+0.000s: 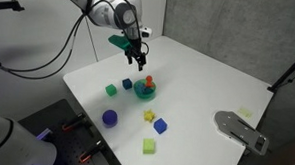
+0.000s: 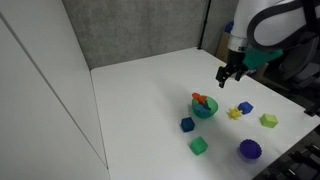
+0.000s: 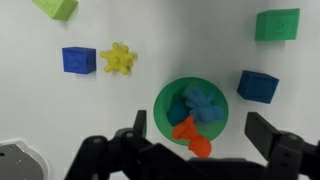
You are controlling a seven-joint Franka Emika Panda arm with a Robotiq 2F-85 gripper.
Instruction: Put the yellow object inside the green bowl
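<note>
Starting at the left of the wrist view, a pale yellow-green plastic cube [image 3: 55, 8] sat at the top edge. Below it, a dark blue plastic cube [image 3: 79, 60] lay just beside the bright yellow knobbly toy piece [image 3: 118, 58]. That piece rested on the white desk [image 3: 40, 110], outside any container. To its right, and apart from it, stood the round teal-green bowl [image 3: 163, 100]. Inside the bowl lay a blue knobbly toy piece [image 3: 203, 103], and an orange toy piece [image 3: 192, 138] sat at the near rim, partly over it. Farther right came a teal-blue plastic cube [image 3: 258, 86] near the bowl, then a green plastic cube [image 3: 277, 24] toward the top corner.

The hand [image 1: 138, 60] hovered above the bowl with its black fingers [image 3: 272, 135] spread wide and nothing between them. In the wrist view the bowl lay in the gap between the two fingers.

In an exterior view, a purple round block [image 1: 110, 117] stood closest to the left desk edge. The yellow toy piece lay toward the front, between the bowl and the yellow-green cube. Bare white surface stretched behind the bowl to the far desk edge. It also stretched rightward from the blocks to a flat grey object [image 1: 241, 130] lying near the right side.
</note>
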